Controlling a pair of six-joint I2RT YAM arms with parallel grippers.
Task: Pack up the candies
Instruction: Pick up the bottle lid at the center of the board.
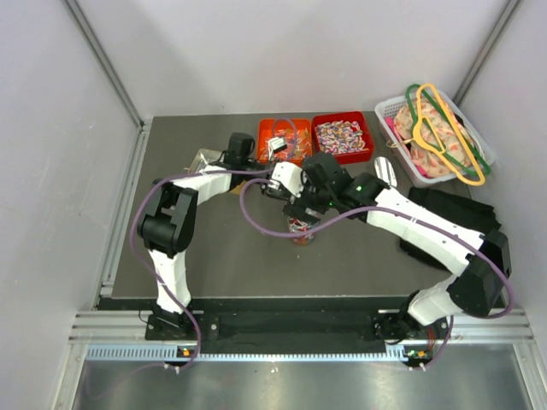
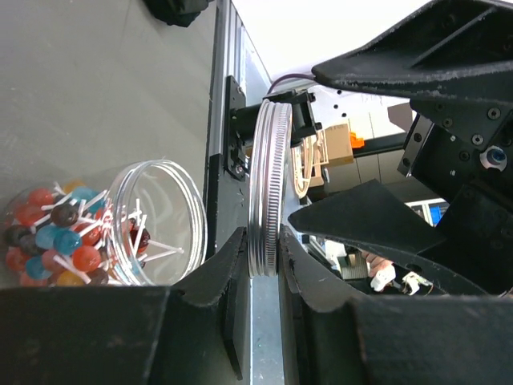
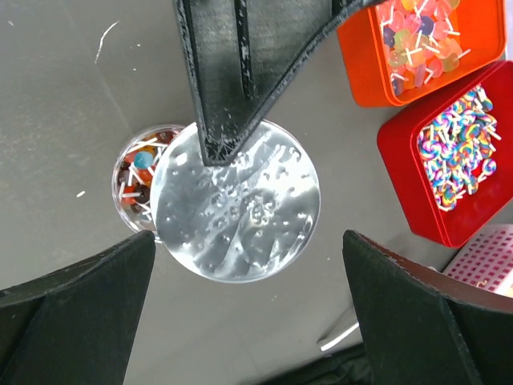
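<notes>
Lid [image 2: 268,160] pinched edge-on in left hand [image 2: 263,255]; right hand [image 3: 250,289] wide, empty. Lid best levelled and centred over jar [image 2: 156,220], lower left.

Top cam looks down on table [image 1: 214,265]; both wrist cams close, share jar [image 2: 76,241].

The dark grey counter [image 1: 222,256] carries an orange bin [image 1: 261,141] and a red bin [image 1: 370,141] touching side by side at the rear, both holding candies [image 1: 342,135]. A white basket [image 1: 382,109] sits rear right and a foil pouch [image 1: 203,160] rear left. A clear jar [image 1: 299,231] stands mid-counter, and a flat black item [image 1: 461,213] lies at the right.
</notes>
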